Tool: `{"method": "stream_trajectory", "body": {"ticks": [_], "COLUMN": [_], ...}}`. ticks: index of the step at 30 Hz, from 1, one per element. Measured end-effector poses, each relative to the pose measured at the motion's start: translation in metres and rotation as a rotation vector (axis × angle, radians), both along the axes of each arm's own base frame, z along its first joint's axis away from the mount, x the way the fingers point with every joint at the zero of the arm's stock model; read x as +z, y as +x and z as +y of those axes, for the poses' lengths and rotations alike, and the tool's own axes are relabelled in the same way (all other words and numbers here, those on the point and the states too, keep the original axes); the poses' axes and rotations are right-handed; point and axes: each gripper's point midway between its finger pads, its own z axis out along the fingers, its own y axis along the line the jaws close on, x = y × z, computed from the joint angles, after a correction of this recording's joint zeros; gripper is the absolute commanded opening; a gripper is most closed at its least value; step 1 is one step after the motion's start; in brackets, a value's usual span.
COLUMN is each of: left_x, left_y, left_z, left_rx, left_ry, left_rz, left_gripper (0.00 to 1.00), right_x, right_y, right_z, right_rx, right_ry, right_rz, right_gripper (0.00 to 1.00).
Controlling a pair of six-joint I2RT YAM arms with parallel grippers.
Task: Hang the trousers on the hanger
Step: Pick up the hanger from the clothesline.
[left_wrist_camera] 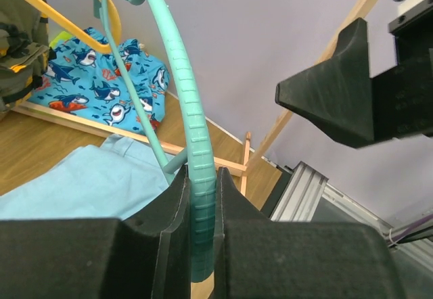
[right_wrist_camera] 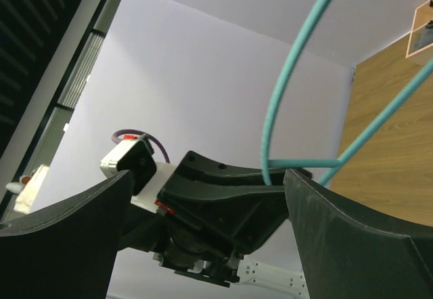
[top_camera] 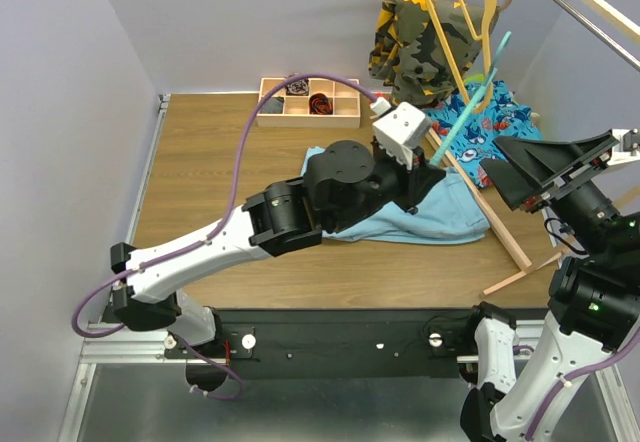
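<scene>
left hand [left_wrist_camera: 203,191] clamped on thin teal triangular hanger [left_wrist_camera: 184,89], raised for loading | right hand [right_wrist_camera: 210,174] apart, empty | wrinkly sky-blue cloth trousers [top_camera: 440,217] flat toward right edge of desk [top_camera: 200,192]

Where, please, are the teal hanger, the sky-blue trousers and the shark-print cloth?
teal hanger [left_wrist_camera: 186,96], left wrist view, ribbed bar.
sky-blue trousers [top_camera: 450,212], top external view, right part.
shark-print cloth [left_wrist_camera: 74,82], left wrist view, upper left.

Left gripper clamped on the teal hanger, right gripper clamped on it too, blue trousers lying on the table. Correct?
Not quite. The right gripper is not clamped on the hanger: the right wrist view shows its jaws spread wide with nothing between them at the fingertips. The rest holds: the left gripper is clamped on the hanger, and the trousers lie on the table.
</scene>
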Motion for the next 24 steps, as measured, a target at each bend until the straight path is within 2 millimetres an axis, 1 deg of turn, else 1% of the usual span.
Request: {"method": "stream_trajectory", "body": {"ticks": [1, 5, 8, 9, 10, 13, 15, 20, 24], "left_x": [0.001, 0.016, 0.031, 0.033, 0.035, 0.033, 0.03, 0.021, 0.021], "left_y": [-0.001, -0.004, -0.002, -0.002, 0.0, 0.005, 0.009, 0.02, 0.027], "left_z": [0.004, 0.024, 0.034, 0.035, 0.037, 0.038, 0.039, 0.045, 0.057], "left_rx": [0.0, 0.005, 0.014, 0.016, 0.018, 0.021, 0.017, -0.011, -0.045], "left_ry": [-0.003, -0.048, -0.082, -0.087, -0.087, -0.074, -0.061, -0.031, -0.027], "left_rz": [-0.003, -0.031, -0.06, -0.066, -0.074, -0.09, -0.099, -0.12, -0.138], "left_gripper": [0.0, 0.0, 0.0, 0.0, 0.0, 0.0, 0.0, 0.0, 0.0], "right_x": [-0.002, -0.021, -0.042, -0.049, -0.06, -0.086, -0.096, -0.106, -0.113], "right_y": [0.001, 0.01, 0.019, 0.021, 0.025, 0.033, 0.038, 0.046, 0.056], "right_z": [0.0, -0.005, -0.01, -0.011, -0.013, -0.018, -0.022, -0.031, -0.044], "right_rx": [-0.001, -0.01, -0.016, -0.019, -0.021, -0.03, -0.041, -0.103, -0.179], "right_ry": [-0.004, -0.024, -0.038, -0.046, -0.048, -0.054, -0.069, -0.163, -0.26], "right_rz": [0.0, 0.022, 0.053, 0.059, 0.077, 0.119, 0.13, 0.092, 0.063], "right_gripper": [1.0, 1.0, 1.0, 1.0, 0.99, 0.98, 0.95, 0.91, 0.9]}}
